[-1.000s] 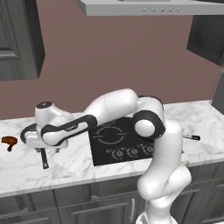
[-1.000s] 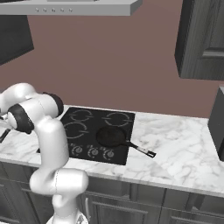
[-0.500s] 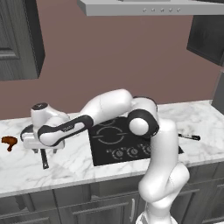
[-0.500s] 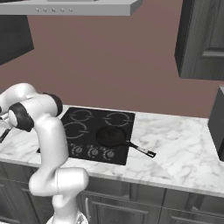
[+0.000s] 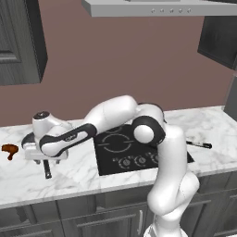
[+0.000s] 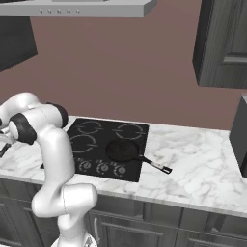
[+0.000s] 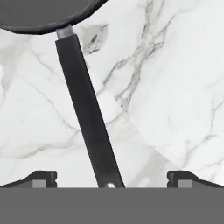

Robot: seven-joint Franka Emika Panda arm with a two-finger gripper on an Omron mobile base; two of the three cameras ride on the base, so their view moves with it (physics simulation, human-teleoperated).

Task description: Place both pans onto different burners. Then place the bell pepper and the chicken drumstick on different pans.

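The wide dark grey pan (image 7: 39,13) lies on the marble counter left of the cooktop (image 5: 118,159). Its long black handle (image 7: 87,118) runs down between my fingertips (image 7: 43,177). My gripper (image 7: 111,178) is open and hangs straight over the handle's end (image 5: 46,170). The smaller black pan (image 6: 123,150) sits on the front right burner, handle (image 6: 157,165) pointing out over the counter. Pale burner rings (image 6: 131,129) show on the black glass. The brown chicken drumstick (image 5: 8,150) lies on the counter left of the wide pan. The bell pepper is out of view.
A row of knobs (image 6: 102,168) lines the cooktop's front. A range hood (image 5: 162,7) hangs overhead and dark cabinets (image 6: 224,43) flank it. A dark appliance (image 6: 240,135) stands at the counter's far right. Open marble (image 6: 193,154) lies right of the cooktop.
The arm's elbow has swung slightly to the left. The hand stays over the wide pan's handle with the jaws still open.
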